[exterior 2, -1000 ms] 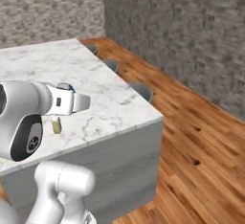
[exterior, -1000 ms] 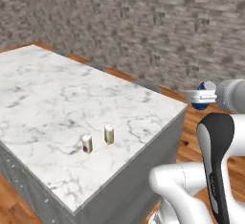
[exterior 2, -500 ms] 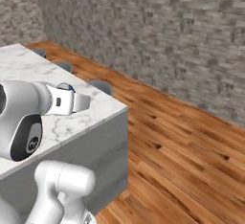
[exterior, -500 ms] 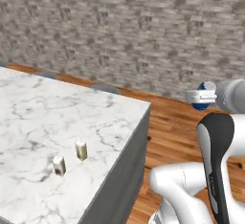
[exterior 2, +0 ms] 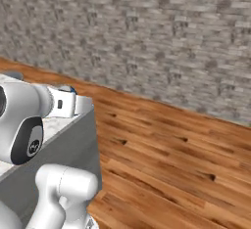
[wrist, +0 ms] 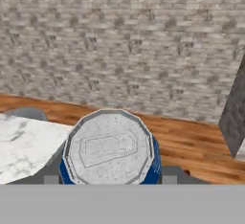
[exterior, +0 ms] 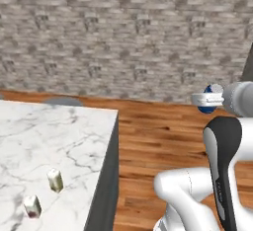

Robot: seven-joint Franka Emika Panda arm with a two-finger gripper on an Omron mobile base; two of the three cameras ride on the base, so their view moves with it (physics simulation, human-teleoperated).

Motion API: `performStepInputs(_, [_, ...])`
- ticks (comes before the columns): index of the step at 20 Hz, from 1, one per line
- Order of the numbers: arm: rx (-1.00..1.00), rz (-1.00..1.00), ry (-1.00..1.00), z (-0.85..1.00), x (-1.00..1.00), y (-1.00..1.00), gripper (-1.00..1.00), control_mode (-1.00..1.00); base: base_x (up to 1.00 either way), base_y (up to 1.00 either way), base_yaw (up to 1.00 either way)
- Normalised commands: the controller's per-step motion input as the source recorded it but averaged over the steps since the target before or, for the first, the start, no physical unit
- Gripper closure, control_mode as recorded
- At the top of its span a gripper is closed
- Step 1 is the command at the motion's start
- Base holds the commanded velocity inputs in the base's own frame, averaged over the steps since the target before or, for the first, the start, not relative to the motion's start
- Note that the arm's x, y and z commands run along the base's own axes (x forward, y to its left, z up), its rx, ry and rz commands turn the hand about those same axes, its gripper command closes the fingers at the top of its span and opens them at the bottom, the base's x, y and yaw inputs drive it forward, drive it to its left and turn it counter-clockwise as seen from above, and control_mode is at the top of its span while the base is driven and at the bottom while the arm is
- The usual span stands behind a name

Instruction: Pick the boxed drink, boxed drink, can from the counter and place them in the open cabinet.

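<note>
My gripper (exterior: 203, 98) is held up beside the arm, out over the wooden floor, shut on the can (exterior: 208, 99), a blue one with a silver top. In the hand view the can (wrist: 110, 147) sits end-on between the fingers, its silver lid facing the camera. The right base view shows the gripper (exterior 2: 73, 102) with a sliver of the blue can (exterior 2: 71, 90) behind it. The two boxed drinks (exterior: 55, 180) (exterior: 32, 206) stand upright near each other on the white marble counter (exterior: 64, 141), low at the left, far from the gripper.
A grey stone-brick wall (exterior: 123, 37) runs across the back above a wooden plank floor (exterior 2: 171, 164). A dark grey upright panel edge (wrist: 234, 117) enters at the right. A round grey seat top (exterior: 62, 100) shows behind the counter's far corner.
The base has turned, so the whole scene has slid left: the counter and cartons now sit at the far left and more floor and wall show. The can stays in the gripper.
</note>
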Motion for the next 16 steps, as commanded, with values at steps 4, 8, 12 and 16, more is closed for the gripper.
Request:
performStepInputs(4, [0.00,0.00,0.00,0.00,0.00,0.00,1.00,1.00,0.00,0.00,-0.49])
performStepInputs(8, [0.00,0.00,0.00,0.00,0.00,0.00,1.00,1.00,0.00,0.00,-0.48])
performStepInputs(12, [0.00,0.00,0.00,0.00,0.00,0.00,1.00,1.00,0.00,0.02,-0.46])
performStepInputs(16, [0.00,0.00,0.00,0.00,0.00,0.00,1.00,1.00,0.00,0.06,-0.44])
